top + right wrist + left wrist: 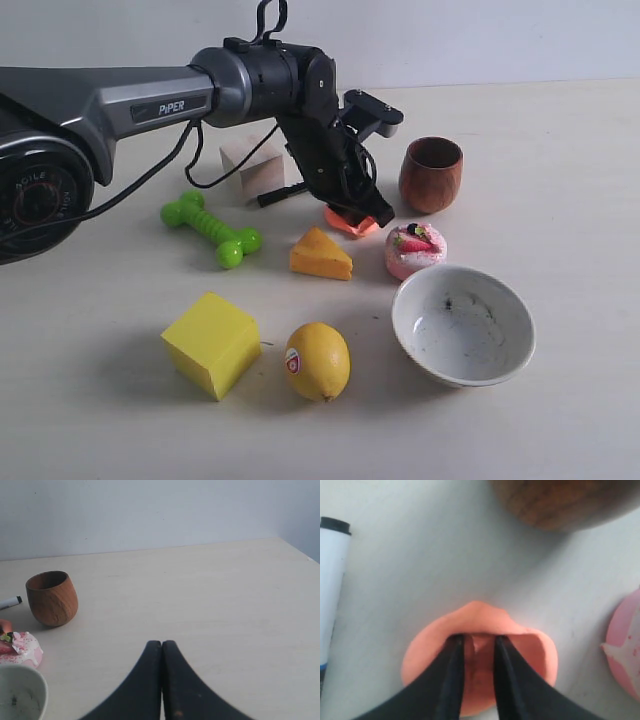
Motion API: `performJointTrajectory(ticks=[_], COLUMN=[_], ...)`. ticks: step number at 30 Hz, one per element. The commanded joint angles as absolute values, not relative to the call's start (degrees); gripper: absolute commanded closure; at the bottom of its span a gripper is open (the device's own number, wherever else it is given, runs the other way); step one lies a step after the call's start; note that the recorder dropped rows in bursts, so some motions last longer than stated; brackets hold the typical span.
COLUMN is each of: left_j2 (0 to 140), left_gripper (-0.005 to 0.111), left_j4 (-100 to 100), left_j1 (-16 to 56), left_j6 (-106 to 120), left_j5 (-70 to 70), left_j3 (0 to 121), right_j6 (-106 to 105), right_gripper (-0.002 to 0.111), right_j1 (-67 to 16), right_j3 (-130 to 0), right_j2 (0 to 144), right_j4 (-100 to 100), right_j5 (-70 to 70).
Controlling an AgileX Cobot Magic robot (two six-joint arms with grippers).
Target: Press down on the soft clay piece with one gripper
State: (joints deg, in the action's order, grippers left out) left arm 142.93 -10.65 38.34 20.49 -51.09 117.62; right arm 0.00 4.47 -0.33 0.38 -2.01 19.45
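The soft clay piece (350, 222) is a flat salmon-orange lump on the table between the cheese wedge and the wooden cup. The PiPER arm reaches in from the left, and my left gripper (372, 212) points down onto the clay. In the left wrist view both black fingertips (455, 642) are sunk into the clay (420, 655). The left gripper (479, 639) is narrowly open, and a ridge of clay stands in the gap. My right gripper (161, 642) is shut and empty above bare table, away from the clay.
Close around the clay are a wooden cup (431, 174), a pink strawberry cake (415, 250) and an orange-yellow cheese wedge (320, 255). A white bowl (462, 325), lemon (318, 361), yellow cube (211, 343), green bone toy (211, 229), white block (252, 165) and marker (331, 595) lie further off.
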Motion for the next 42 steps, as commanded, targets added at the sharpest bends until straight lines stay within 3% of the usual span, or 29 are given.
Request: performJointTrajectory(ticks=[1, 15, 22, 26, 30, 33, 42], left_j2=[142.5, 142.4, 142.4, 142.0, 141.1, 140.6, 140.4], left_gripper=[0.105, 0.106, 0.082, 0.078, 0.084, 0.107, 0.107], left_j4=[-10.7, -10.7, -10.7, -10.7, -10.7, -10.7, -10.7], left_j1=[38.3, 38.3, 38.3, 38.3, 38.3, 38.3, 38.3], left_j6=[20.7, 20.8, 21.1, 21.1, 21.1, 21.1, 21.2], left_j5=[-50.4, -50.6, -50.8, -50.9, -50.6, -50.6, -51.2], left_j3=[117.4, 117.4, 117.4, 117.4, 117.4, 117.4, 117.4], right_j6=[0.0, 0.0, 0.0, 0.0, 0.0, 0.0, 0.0], right_gripper=[0.108, 0.108, 0.108, 0.108, 0.108, 0.108, 0.108], right_j1=[4.7, 4.7, 4.7, 4.7, 4.7, 4.7, 4.7], right_j3=[0.0, 0.0, 0.0, 0.0, 0.0, 0.0, 0.0], right_j2=[0.0, 0.0, 0.0, 0.0, 0.0, 0.0, 0.0], right_j4=[-2.1, -2.1, -2.1, -2.1, -2.1, -2.1, -2.1], right_j5=[19.0, 19.0, 19.0, 19.0, 19.0, 19.0, 19.0])
